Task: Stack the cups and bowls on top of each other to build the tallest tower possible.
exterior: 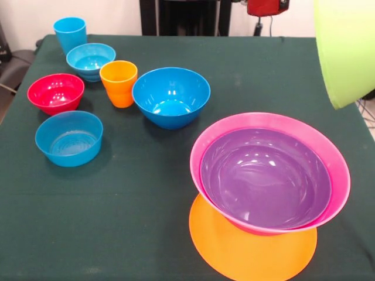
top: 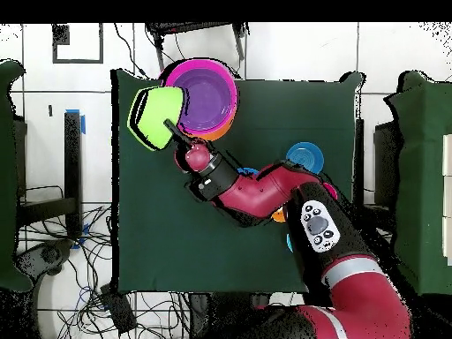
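The tower (exterior: 266, 193) stands at the near right of the bench (exterior: 146, 222) in the front view: an orange plate (exterior: 252, 254) lies flat as its base, a pink bowl (exterior: 205, 146) sits on that, tilted toward the camera, and a purple bowl (exterior: 266, 178) is nested inside the pink one. The green bowl (exterior: 345, 50) is not on the tower; it hangs in the air at the picture's upper right, turned on its side, above and beside the pink rim. From overhead, the green bowl (top: 157, 117) overlaps the edge of the pink bowl (top: 181, 75), and the claw (top: 173, 132) pinches its rim, with the arm (top: 256, 190) reaching across the bench from the base.

The rest is well apart on the left in the front view. A large blue bowl (exterior: 171, 96) sits nearest the tower, with the orange cup (exterior: 119, 84) just beside it. Behind the cup is a small light blue bowl (exterior: 90, 61), and behind that the light blue cup (exterior: 70, 34). A red bowl (exterior: 55, 92) sits left of the orange cup, and another light blue bowl (exterior: 69, 138) lies in front of the red one.
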Motion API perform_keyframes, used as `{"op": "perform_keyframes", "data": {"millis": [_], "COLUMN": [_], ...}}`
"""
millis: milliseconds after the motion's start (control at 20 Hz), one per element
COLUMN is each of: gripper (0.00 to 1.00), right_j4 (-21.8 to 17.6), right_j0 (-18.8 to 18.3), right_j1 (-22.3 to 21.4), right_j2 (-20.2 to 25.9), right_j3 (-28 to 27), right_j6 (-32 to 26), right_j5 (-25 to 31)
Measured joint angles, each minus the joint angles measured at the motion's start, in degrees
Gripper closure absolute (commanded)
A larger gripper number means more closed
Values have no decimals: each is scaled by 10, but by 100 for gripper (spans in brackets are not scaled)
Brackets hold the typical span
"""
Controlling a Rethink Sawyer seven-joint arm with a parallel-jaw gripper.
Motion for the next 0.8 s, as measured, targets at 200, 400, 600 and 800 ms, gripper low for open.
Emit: {"op": "perform_keyframes", "data": {"millis": [200,400,600,800], "gripper": [100,100,100,100], "right_j4": [-12,-25,-39,-61], "right_j0": [-7,-12,-13,-13], "right_j1": [14,35,54,72], "right_j2": [3,4,4,4], "right_j3": [-22,-52,-79,-109], "right_j6": [42,83,115,150], "right_j5": [0,0,0,0]}}
